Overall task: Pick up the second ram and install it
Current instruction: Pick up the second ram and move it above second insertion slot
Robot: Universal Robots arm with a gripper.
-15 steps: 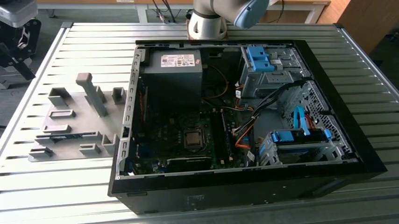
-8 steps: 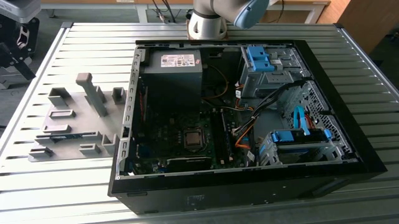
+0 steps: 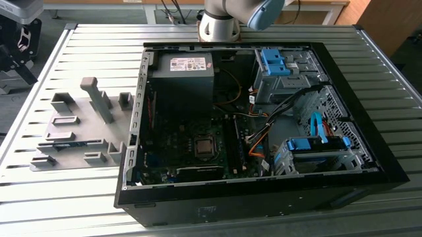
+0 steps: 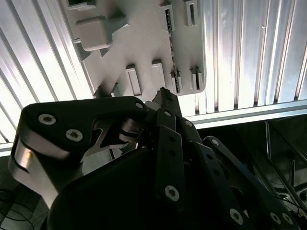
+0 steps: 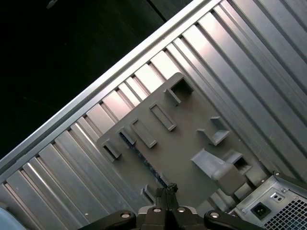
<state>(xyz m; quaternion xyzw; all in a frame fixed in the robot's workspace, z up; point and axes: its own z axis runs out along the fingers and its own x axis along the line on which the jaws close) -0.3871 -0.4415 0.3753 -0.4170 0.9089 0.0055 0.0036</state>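
Observation:
The second ram (image 5: 144, 160) is a thin blue-green stick standing on edge in a slot of the grey fixture plate (image 5: 187, 129). It appears again as a dark strip (image 4: 169, 43) in the second wrist view, and near the fixture's front (image 3: 69, 144) in the exterior view. My gripper (image 5: 168, 187) hangs high above the fixture, over one end of the stick. Its fingertips (image 4: 163, 93) are pressed together and hold nothing.
The open black computer case (image 3: 369, 148) lies on the slatted metal table (image 3: 99, 34), at the exterior view's right of the fixture (image 3: 86, 123). Inside are a power supply (image 3: 185, 74), the processor socket (image 3: 204, 146), cables and blue drive-bay clips (image 3: 274, 59). The arm's base (image 3: 221, 22) stands behind the case.

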